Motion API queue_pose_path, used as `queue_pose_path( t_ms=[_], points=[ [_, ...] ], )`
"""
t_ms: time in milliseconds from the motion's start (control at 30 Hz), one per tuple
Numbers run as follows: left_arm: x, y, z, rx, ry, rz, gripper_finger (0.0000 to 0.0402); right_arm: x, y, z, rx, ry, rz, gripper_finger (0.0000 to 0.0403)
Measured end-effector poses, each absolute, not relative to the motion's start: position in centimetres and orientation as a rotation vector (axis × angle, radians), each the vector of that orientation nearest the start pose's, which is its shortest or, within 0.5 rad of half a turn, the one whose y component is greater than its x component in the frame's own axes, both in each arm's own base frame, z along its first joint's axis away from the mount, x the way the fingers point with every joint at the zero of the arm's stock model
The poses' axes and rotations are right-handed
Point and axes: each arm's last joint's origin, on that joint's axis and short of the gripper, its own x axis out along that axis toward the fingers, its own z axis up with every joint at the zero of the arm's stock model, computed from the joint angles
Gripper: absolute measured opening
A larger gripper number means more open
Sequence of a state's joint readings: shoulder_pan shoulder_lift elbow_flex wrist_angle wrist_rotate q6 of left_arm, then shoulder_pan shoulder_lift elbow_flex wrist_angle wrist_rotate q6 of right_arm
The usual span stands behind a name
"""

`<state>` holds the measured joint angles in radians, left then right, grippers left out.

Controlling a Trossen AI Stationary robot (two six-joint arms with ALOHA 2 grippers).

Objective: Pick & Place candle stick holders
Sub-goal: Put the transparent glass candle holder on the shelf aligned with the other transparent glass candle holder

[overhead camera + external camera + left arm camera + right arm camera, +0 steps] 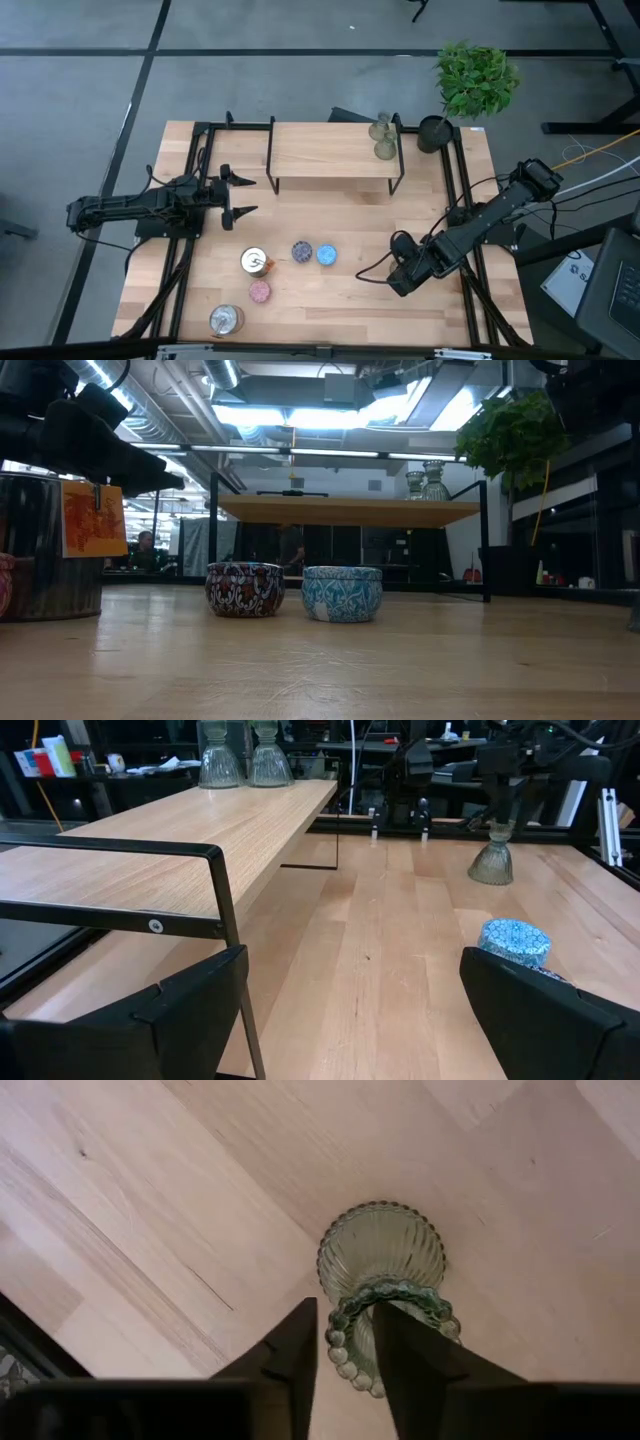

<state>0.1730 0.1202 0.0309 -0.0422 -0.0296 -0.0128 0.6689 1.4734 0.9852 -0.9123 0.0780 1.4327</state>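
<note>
Left claw point(243, 194): jaws wide, empty, waiting beside the wooden shelf point(331, 150). Right claw point(345, 1342): I see it closing on the beaded rim of a pale green ribbed glass holder point(383, 1258) on the counter point(150, 1200); a thin rim grip risks tilting or slipping.

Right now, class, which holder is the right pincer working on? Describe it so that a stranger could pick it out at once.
Start at the wooden table and go to its right side, where the right pincer points down. Its fingers are closing on the beaded rim of a pale green ribbed glass holder. Unlike its two green twins on the raised shelf, this one stands on the table.
</note>
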Motion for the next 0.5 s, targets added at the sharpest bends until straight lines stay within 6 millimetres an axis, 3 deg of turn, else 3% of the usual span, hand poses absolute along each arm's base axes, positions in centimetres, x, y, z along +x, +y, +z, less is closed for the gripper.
queue_pose_path(
  t_ms=[200,500],
  points=[
    [10.15,1.86,16.04,-0.022,0.13,0.203,0.0363,20.16,15.66,20.92,0.675,1.333,-0.501,0.0051],
    [10.15,1.86,16.03,-0.022,0.13,0.203,0.0363,20.42,15.29,20.96,0.716,1.338,-0.53,0.0043]
  ],
)
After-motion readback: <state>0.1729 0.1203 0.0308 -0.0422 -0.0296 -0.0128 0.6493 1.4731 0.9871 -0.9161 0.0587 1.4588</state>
